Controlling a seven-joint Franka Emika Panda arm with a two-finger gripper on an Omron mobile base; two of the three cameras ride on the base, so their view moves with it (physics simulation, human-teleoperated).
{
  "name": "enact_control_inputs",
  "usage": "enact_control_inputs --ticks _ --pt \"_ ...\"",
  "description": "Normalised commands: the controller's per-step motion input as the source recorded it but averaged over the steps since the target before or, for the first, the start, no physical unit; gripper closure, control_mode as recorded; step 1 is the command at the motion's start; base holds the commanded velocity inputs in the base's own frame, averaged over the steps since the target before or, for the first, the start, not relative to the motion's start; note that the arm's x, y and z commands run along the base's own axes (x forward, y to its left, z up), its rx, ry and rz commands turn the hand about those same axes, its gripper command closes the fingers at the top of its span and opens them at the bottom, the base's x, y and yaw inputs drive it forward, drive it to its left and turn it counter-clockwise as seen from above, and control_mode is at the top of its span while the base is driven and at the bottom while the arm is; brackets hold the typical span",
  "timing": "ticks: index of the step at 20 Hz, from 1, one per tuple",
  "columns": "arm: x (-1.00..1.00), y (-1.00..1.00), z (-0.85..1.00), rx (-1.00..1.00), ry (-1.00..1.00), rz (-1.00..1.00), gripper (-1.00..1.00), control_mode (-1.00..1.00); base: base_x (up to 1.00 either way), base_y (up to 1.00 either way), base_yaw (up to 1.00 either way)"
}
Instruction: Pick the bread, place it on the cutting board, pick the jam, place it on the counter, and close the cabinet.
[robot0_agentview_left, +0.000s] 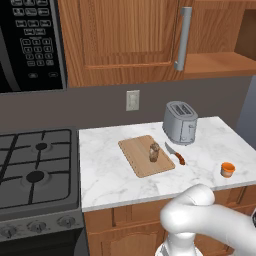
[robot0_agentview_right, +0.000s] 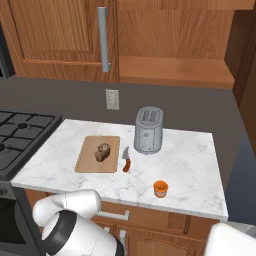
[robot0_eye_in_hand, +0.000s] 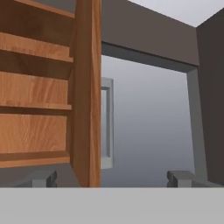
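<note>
Cabinet door's wooden edge stands between my gripper's wide-open, empty fingers, its grey bar handle just behind. From the base cameras I see the speckled brown bread on the tan cutting board, and the orange jam on the marble counter near its front edge. I can't read any labels

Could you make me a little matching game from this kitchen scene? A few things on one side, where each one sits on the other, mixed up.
Things:
1. bread
2. jam
3. knife
4. toaster

Places:
A. at the back of the counter, below the cabinet
B. on the cutting board
C. alone near the counter's front edge
D. between board and toaster

Pairs: 1-B, 2-C, 3-D, 4-A
</note>
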Motion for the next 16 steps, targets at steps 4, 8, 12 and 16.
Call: enact_control_inputs --ticks 4,8,12,16 --pt "0.00 -0.14 0.00 0.00 0.00 0.00 -1.00 -1.00 0.00 0.00 0.00" --pt "0.00 -0.12 0.00 0.00 0.00 0.00 -1.00 -1.00 0.00 0.00 0.00" --pt "0.00 -0.07 0.00 0.00 0.00 0.00 -1.00 -1.00 0.00 0.00 0.00" --pt "0.00 -0.06 0.00 0.00 0.00 0.00 -1.00 -1.00 0.00 0.00 0.00"
